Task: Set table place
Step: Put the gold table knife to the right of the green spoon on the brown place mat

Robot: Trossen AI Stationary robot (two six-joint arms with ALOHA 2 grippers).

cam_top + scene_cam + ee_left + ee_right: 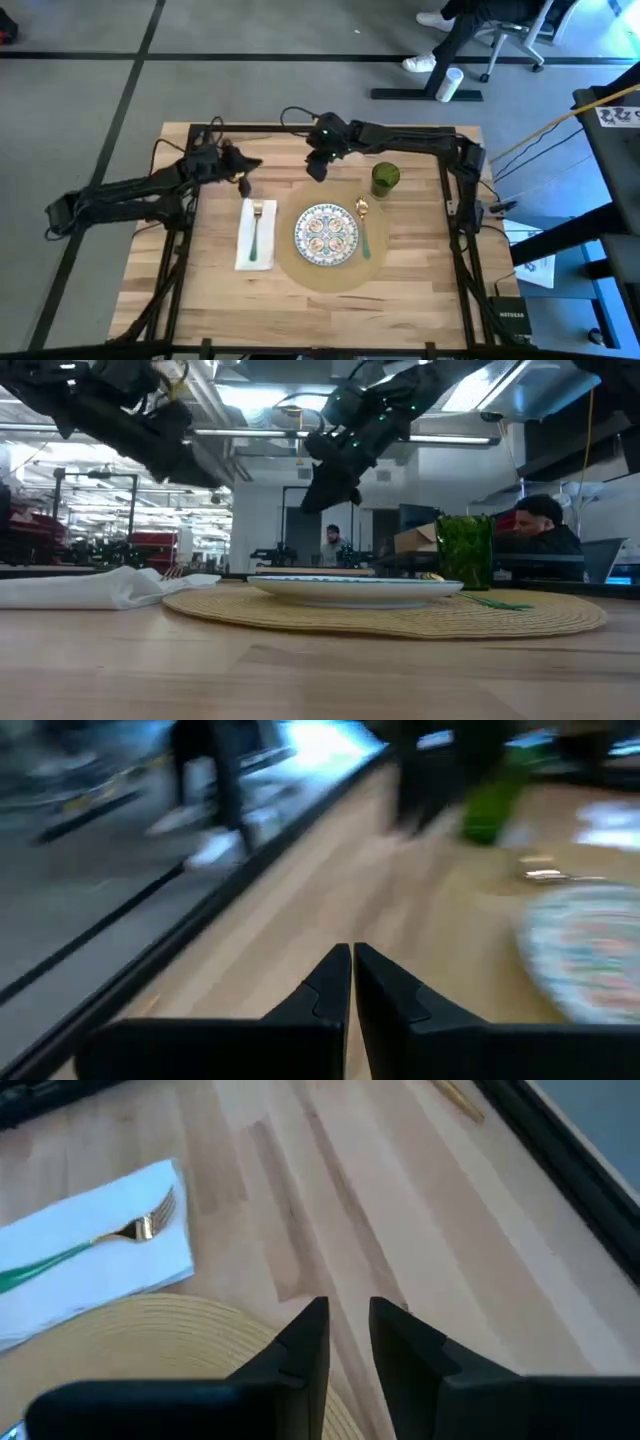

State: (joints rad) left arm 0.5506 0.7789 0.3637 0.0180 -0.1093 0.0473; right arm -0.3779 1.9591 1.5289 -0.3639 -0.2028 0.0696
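On the wooden table (210, 290) lies the round tan place mat (290, 268) with a patterned plate (326, 235) in its middle. A green-handled spoon (364, 228) lies on the mat right of the plate, and a green cup (385, 178) stands at the mat's far right edge. Left of the mat, a green-handled fork (256, 228) lies on a white napkin (244, 250). My left gripper (243, 181) hovers shut, just beyond the napkin's far end. My right gripper (318, 166) hangs above the table beyond the mat's far edge, its fingers a little apart and holding nothing (348, 1315).
Bare wood stretches along the table's near edge and at the far left. Cables run along the far edge (290, 118). Beyond the table, people sit in the room (540, 525), and an office chair and a person's feet (425, 62) show on the floor.
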